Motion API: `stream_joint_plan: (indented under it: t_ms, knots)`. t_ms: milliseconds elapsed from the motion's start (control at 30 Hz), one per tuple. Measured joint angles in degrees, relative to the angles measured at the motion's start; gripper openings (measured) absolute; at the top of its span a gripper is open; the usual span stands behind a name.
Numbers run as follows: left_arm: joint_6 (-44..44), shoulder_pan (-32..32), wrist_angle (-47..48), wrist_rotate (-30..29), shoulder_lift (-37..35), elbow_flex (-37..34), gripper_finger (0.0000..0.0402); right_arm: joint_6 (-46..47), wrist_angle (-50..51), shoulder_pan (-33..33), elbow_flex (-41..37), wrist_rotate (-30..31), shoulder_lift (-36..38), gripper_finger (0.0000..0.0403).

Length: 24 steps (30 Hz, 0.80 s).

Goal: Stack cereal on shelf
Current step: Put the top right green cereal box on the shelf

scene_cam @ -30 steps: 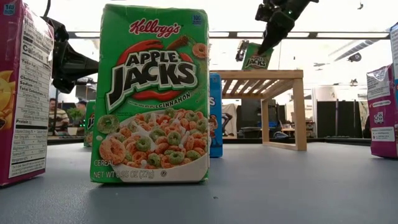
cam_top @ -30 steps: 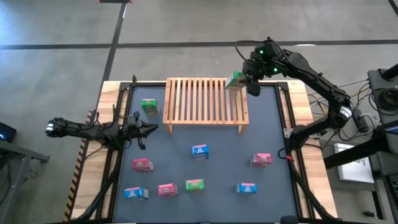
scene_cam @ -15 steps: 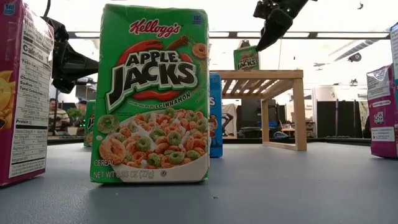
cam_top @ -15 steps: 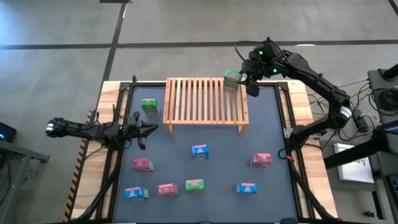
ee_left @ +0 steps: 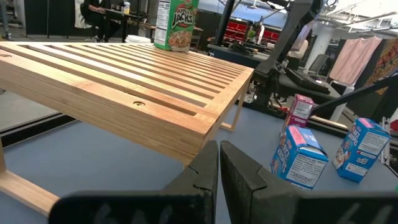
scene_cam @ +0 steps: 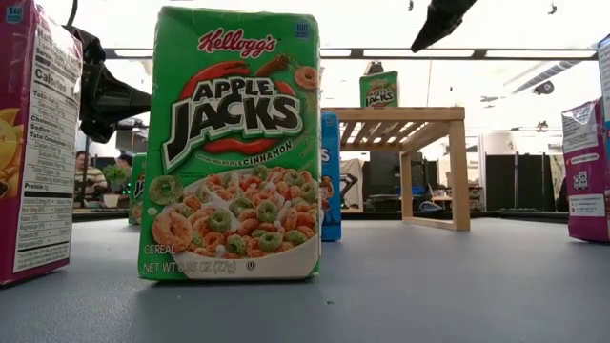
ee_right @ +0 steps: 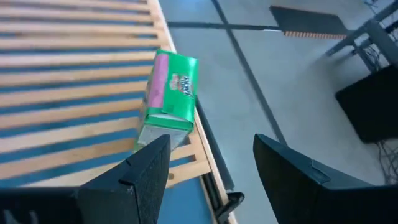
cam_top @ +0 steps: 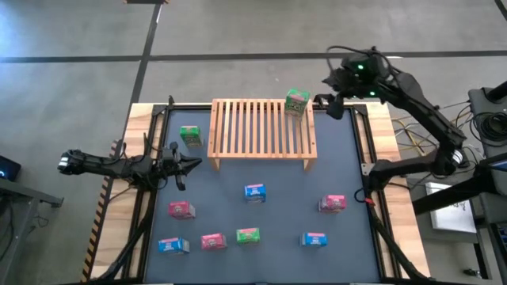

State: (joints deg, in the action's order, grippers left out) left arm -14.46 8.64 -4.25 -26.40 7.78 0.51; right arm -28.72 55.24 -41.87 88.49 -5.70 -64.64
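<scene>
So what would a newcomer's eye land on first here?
Probably the lone green cereal box standing upright on the far right corner of the slatted wooden rack, with the right gripper open just beside it. Other small boxes dot the dark table in front.

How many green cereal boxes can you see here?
3. One green box stands on the wooden rack's far right corner, one sits on the table left of the rack, and one is in the near row. None seems hidden.
</scene>
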Motion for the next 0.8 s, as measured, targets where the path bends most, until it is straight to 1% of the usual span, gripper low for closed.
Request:
stream_joint_plan:
  t_ms: [67,133,200,267,333,433,533,667,800]
  knots:
    - [0.00,0.00,0.00,0.00,0.00,0.00,0.0001,3.04,0.84,0.00,-0.44,-3.05,1.98,0.0219]
    - [-0.02,0.00,0.00,0.01,-0.01,0.01,0.0001,5.35,1.17,0.00,-1.79,-9.03,4.21,0.0219]
    - [0.00,-0.02,0.00,-0.01,0.01,-0.01,0.0001,6.72,-0.19,0.27,-4.71,-15.21,6.84,0.0219]
    - [0.00,0.00,0.00,-0.01,-0.01,-0.01,0.0001,8.51,-4.05,1.71,-9.44,-17.58,10.05,0.0219]
    - [-0.01,0.00,0.00,0.01,0.00,-0.01,0.0001,10.72,-9.28,3.71,-15.29,-17.51,13.33,0.0219]
    - [0.00,0.00,0.00,0.00,-0.01,0.01,0.0001,13.75,-19.12,6.16,-24.99,-15.44,18.08,0.0219]
    - [0.00,0.00,0.00,-0.01,0.01,-0.01,0.0001,16.33,-31.51,8.01,-33.93,-15.05,21.41,0.0219]
    - [-0.01,-0.01,0.00,0.01,-0.01,0.01,0.0001,18.29,-44.23,9.09,-42.75,-14.98,22.53,0.0219]
    - [0.00,0.00,0.00,0.01,-0.01,-0.01,0.0001,18.27,-49.01,8.98,-47.51,-11.16,21.03,0.0219]
